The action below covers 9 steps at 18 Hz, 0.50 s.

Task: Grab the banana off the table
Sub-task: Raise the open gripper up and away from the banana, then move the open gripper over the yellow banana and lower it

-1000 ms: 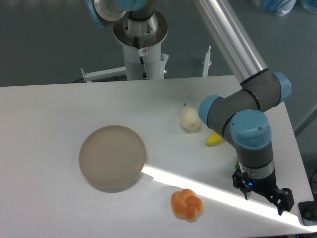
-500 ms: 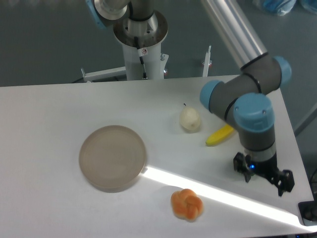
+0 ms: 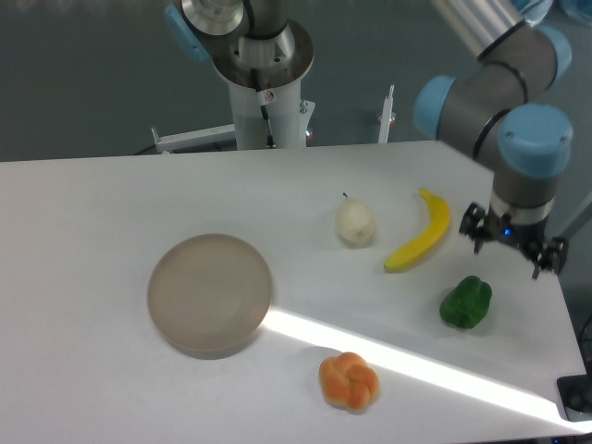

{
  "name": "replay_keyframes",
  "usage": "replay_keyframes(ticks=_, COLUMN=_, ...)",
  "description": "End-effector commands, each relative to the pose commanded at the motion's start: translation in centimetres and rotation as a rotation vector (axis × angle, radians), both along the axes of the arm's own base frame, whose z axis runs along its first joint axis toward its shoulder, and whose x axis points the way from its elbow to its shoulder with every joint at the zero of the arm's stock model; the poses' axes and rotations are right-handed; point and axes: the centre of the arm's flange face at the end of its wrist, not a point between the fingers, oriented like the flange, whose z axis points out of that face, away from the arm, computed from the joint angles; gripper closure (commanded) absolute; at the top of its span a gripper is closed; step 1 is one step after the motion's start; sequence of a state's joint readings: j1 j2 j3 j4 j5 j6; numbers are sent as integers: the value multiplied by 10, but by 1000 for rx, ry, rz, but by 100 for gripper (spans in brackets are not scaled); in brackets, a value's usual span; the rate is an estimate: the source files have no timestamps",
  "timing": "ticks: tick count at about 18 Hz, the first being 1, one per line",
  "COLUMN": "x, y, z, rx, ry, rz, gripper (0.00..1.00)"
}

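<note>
Banana (image 3: pixel 421 234), smooth curved yellow, lies on matte table (image 3: pixel 111 203); claw (image 3: pixel 513 250) spread empty.

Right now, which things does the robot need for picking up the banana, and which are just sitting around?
Needed: banana, table it lies on, gripper open and empty.

Just lying about: pear, grey plate, orange bun, green pepper.

Silver arm tubes, blue joint caps, black hand (image 3: pixel 513 248)
</note>
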<state>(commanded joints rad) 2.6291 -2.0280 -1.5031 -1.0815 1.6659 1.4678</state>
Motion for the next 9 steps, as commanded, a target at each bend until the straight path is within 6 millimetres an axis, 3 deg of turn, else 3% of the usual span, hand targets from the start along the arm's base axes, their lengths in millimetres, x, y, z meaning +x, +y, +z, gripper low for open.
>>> replay_keyframes(ticks=4, x=-4, y=-50, z=-28, rx=138, ry=-134, rz=29, gripper=0)
replay_keyframes(ticks=9, x=28, y=-56, z=-71, rx=164, ry=-96, rz=25, gripper=0)
